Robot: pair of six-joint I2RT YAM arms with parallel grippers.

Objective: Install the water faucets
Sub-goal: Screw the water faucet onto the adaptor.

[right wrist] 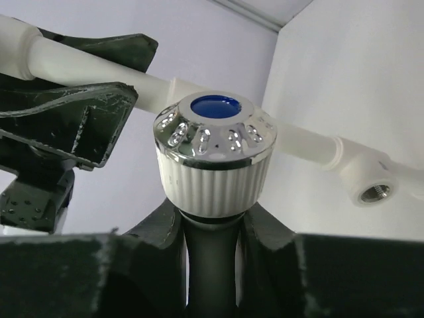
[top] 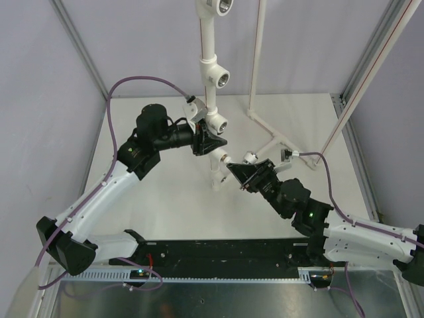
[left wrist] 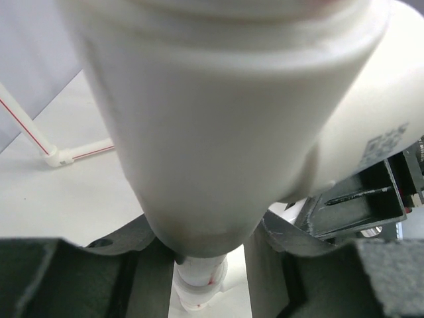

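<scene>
The tall white pipe frame (top: pixel 207 40) stands upright at the table's middle, with tee sockets (top: pixel 220 79) up its length. My left gripper (top: pixel 207 142) is partly open around it low down; in the left wrist view the pipe frame (left wrist: pixel 232 132) fills the picture between both fingers. From the right, my right gripper (top: pixel 238 171) holds a water faucet (top: pixel 220 158) close to the pipe. In the right wrist view my right gripper (right wrist: pixel 213 218) clasps the stem under the faucet's ribbed white knob (right wrist: pixel 215 146), which has a blue centre. A threaded tee socket (right wrist: pixel 374 192) shows behind it.
A thin white rod stand with red stripes (top: pixel 265 126) rises at the back right, and its foot (left wrist: pixel 59 158) shows in the left wrist view. Enclosure walls close in the left, back and right. A black rail (top: pixel 218 255) runs along the near edge.
</scene>
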